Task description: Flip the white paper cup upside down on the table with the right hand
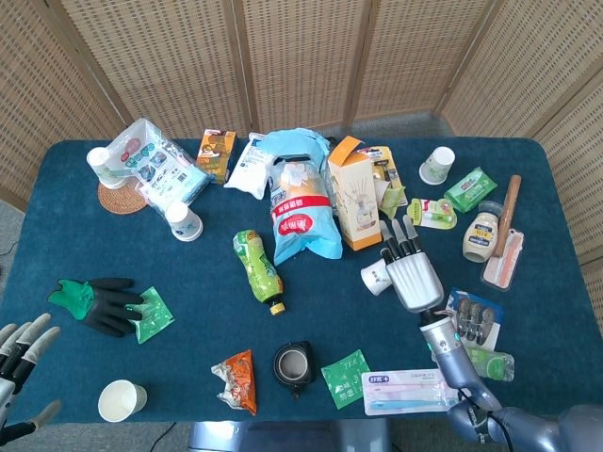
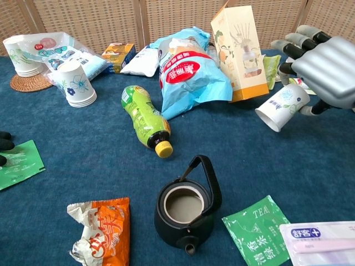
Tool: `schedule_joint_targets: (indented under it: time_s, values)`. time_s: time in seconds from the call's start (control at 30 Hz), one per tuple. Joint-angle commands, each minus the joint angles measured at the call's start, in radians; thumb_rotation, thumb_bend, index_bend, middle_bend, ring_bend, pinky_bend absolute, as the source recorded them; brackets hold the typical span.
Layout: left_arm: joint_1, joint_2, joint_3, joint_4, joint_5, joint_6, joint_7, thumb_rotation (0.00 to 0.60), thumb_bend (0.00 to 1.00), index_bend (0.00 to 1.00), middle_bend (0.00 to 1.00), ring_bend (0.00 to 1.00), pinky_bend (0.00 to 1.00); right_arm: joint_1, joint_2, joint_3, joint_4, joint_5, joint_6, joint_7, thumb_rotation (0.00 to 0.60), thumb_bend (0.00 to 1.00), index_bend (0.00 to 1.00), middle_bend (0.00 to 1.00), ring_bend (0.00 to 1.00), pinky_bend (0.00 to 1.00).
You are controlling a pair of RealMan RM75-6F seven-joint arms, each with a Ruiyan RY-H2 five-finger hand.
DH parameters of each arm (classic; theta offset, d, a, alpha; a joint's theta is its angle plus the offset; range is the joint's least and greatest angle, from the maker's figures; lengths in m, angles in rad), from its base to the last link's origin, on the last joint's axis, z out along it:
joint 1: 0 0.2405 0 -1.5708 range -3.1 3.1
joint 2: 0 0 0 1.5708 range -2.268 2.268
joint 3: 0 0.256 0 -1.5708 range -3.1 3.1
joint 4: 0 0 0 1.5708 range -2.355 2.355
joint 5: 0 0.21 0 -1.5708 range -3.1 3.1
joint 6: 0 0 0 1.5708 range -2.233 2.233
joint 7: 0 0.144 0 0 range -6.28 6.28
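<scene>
- While the right hand (image 2: 324, 69) grips it, the white paper cup (image 2: 282, 107) tilts, mouth toward the hand's lower left.
- Left hand (image 1: 19, 350): fingers apart, holding nothing.

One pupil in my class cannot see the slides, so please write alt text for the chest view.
The right robot hand holds a white paper cup tilted, mouth down-left, above a cluttered blue table. Nearby lie a green bottle, a black teapot and snack bags.
</scene>
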Motion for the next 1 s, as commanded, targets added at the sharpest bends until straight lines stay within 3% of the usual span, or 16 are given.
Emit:
schedule_joint_targets:
  time_s: [0.03, 0.33, 1.0]
  values:
    - [0.000, 0.000, 0.000, 0.000, 0.000, 0.000, 0.000, 0.600, 0.27, 0.00, 0.00, 0.00, 0.00, -0.003, -0.027, 0.000, 0.043, -0.025, 0.021, -0.010, 0.600, 0.28, 0.49, 0.00, 0.00, 0.00]
    - [0.000, 0.000, 0.000, 0.000, -0.001, -0.001, -0.001, 0.600, 0.27, 0.00, 0.00, 0.00, 0.00, 0.011, -0.064, -0.006, 0.182, -0.088, 0.043, -0.057, 0.600, 0.27, 0.50, 0.00, 0.00, 0.00]
    - [-0.003, 0.005, 0.006, 0.000, 0.005, -0.006, -0.008, 0.600, 0.27, 0.00, 0.00, 0.00, 0.00, 0.014, -0.082, -0.049, 0.293, -0.171, 0.022, -0.272, 0.600, 0.27, 0.49, 0.00, 0.00, 0.00]
